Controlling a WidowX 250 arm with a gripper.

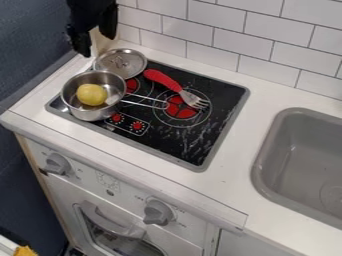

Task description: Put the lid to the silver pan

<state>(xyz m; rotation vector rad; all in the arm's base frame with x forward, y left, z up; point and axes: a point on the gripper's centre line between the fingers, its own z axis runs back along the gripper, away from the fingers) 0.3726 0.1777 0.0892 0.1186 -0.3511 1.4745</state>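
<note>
- Gripper [95, 37]: at eleven o'clock in the view, hanging down above the counter's far corner; fingers [81, 44] spread wide, with clear space between.
- Lid [127, 65]: round and metal, small handle upward, at eleven o'clock in the view, just below the gripper. Off the pan, at the pan's one o'clock, by the hob's far left corner; near edge right by the pan's rim, contact impossible to tell.
- Pan [87, 112]: silver, upright and uncovered, at ten o'clock in the view, on the hob's left part; wire handle [145, 103] pointing just past three o'clock.
- Yellow ball [91, 94]: inside the pan, towards nine o'clock.
- Fork [163, 79]: flat on the hob, red grip end towards ten o'clock, metal tines towards four, over a red ring.
- Hob [187, 139]: black with red markings and grey rim, set in the white counter [247, 130].
- Sink [267, 160]: grey, at three to four o'clock in the view.
- Knobs [158, 212]: grey, on the front panel, at six and eight o'clock.
- Oven door [67, 202]: below the knobs, at seven o'clock.
- Tiled wall [214, 35]: white, along twelve to two o'clock, behind the counter.
</note>
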